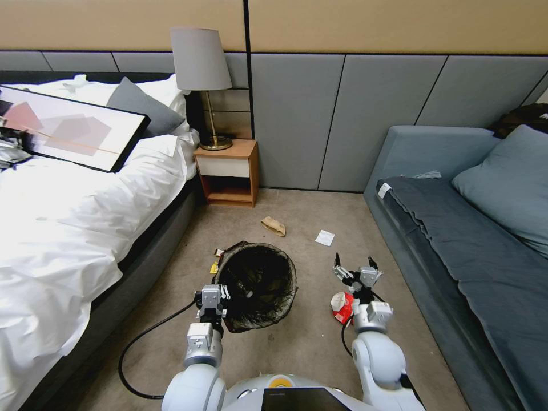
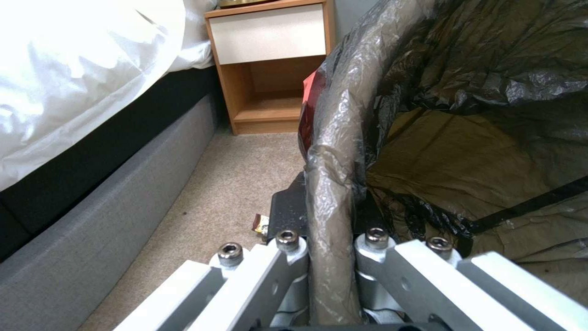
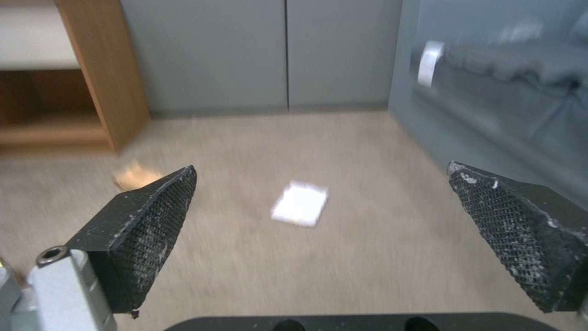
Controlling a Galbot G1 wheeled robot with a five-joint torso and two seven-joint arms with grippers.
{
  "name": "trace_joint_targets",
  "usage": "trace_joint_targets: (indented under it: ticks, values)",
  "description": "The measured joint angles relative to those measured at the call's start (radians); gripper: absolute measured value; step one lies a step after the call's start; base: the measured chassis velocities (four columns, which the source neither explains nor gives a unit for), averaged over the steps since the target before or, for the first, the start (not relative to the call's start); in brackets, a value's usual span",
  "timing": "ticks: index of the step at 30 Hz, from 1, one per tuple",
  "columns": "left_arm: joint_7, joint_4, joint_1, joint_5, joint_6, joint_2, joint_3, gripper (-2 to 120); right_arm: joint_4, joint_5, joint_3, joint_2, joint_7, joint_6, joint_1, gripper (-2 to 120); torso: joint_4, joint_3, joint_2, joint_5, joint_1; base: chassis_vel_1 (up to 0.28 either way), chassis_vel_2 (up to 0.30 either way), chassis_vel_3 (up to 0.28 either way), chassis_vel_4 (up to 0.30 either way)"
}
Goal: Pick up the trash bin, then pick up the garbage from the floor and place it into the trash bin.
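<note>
Floor: you have beige carpet (image 1: 297, 342) running between the bed on the robot's left and the sofa on its right.
Bed: the bed (image 1: 63, 228) carries rumpled white bedding, a grey pillow and a black-framed picture (image 1: 63, 128) lying flat on top.
Nightstand: a wooden nightstand (image 1: 228, 171) with a white drawer stands against the grey panelled wall (image 1: 297, 120), and a lamp (image 1: 201, 63) with a brass base stands on it.
Sofa: a blue-grey sofa (image 1: 456, 228) with a matching cushion lines the right side.
Trash bin: the trash bin (image 1: 257, 285) is in the middle of the carpet, just ahead of the robot, with its black liner folded over the rim; the opening is tilted toward the head camera.
Left gripper: your left gripper (image 1: 214, 297) is clamped on the near left edge of the bin's rim; the left wrist view shows the bagged rim (image 2: 330, 193) pinched between the two metal fingers.
Right gripper: your right gripper (image 1: 357, 268) hangs low over the carpet to the right of the bin, jaws spread wide with nothing between them.
Garbage near: a red-and-white packet (image 1: 341, 306) lies on the carpet just beside the right arm, and small wrappers (image 1: 216, 260) lie on the carpet at the bin's far left edge.
Garbage far: a brown paper bag (image 1: 274, 226) and a white paper slip (image 1: 325, 237) lie farther out toward the wall; the slip sits ahead of the open right jaws in the right wrist view (image 3: 300, 209).
</note>
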Motion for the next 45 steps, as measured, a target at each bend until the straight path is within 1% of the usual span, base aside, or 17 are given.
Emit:
trace_joint_targets:
  ticks: [2,4,5,8,9,12,13,16,17,21,29,39,45]
  values:
    - [0.000,0.001,0.000,0.000,0.000,0.001,0.000,1,-0.020,0.008,-0.001,-0.007,0.003,-0.007,0.010,100,0.0000,0.000,0.000,-0.0001,0.000,0.000,0.000,0.000,0.000]
    - [0.000,0.003,-0.001,0.003,0.000,0.001,0.001,1,-0.074,0.032,-0.008,-0.024,0.008,-0.030,0.037,100,0.0000,0.000,0.000,-0.0001,0.000,0.000,0.000,0.000,0.000]
    - [0.000,0.003,-0.001,0.003,0.000,0.001,0.001,1,-0.074,0.032,-0.008,-0.024,0.008,-0.030,0.037,100,0.0000,0.000,0.000,-0.0001,0.000,0.000,0.000,0.000,0.000]
    - [0.000,0.004,0.000,0.005,-0.002,0.003,0.002,1,-0.147,0.053,-0.017,-0.039,0.015,-0.059,0.076,100,0.0001,0.000,0.000,0.0000,0.000,0.000,0.000,0.000,0.000]
    - [0.000,0.004,0.000,0.005,-0.002,0.003,0.002,1,-0.147,0.053,-0.017,-0.039,0.015,-0.059,0.076,100,0.0001,0.000,0.000,0.0000,0.000,0.000,0.000,0.000,0.000]
    - [0.000,0.004,0.003,0.007,-0.003,0.005,0.002,1,-0.224,0.063,-0.021,-0.052,0.017,-0.072,0.115,100,0.0000,0.000,0.000,0.0000,0.000,0.000,0.000,0.000,0.000]
    - [0.000,0.004,0.003,0.007,-0.003,0.005,0.002,1,-0.224,0.063,-0.021,-0.052,0.017,-0.072,0.115,100,0.0000,0.000,0.000,0.0000,0.000,0.000,0.000,0.000,0.000]
    - [0.000,0.003,0.004,0.008,-0.004,0.005,-0.001,1,-0.300,0.067,-0.029,-0.063,0.018,-0.077,0.148,100,0.0001,0.000,0.000,-0.0001,0.000,0.000,0.000,0.000,0.000]
    - [0.000,0.003,0.004,0.008,-0.004,0.005,-0.001,1,-0.300,0.067,-0.029,-0.063,0.018,-0.077,0.148,100,0.0001,0.000,0.000,-0.0001,0.000,0.000,0.000,0.000,0.000]
    - [0.000,0.002,0.004,0.008,-0.004,0.005,-0.002,1,-0.378,0.066,-0.042,-0.069,0.015,-0.078,0.165,100,0.0000,0.000,0.000,-0.0001,0.000,0.000,0.000,0.000,0.000]
    - [0.000,0.001,0.002,0.007,-0.005,0.004,-0.002,1,-0.458,0.051,-0.046,-0.056,0.013,-0.077,0.175,100,0.0000,0.000,0.000,-0.0002,0.000,0.000,0.000,0.000,0.000]
    - [0.000,-0.001,0.004,0.006,-0.005,0.004,-0.005,1,-0.565,0.012,-0.032,-0.044,-0.004,-0.035,0.202,100,0.0001,0.000,0.000,-0.0001,0.000,0.000,0.000,0.000,0.000]
    - [0.000,-0.001,0.005,0.006,-0.005,0.004,-0.005,1,-0.597,0.012,-0.023,-0.050,-0.004,-0.025,0.226,100,0.0000,0.000,0.000,-0.0001,0.000,0.000,0.000,0.000,0.000]
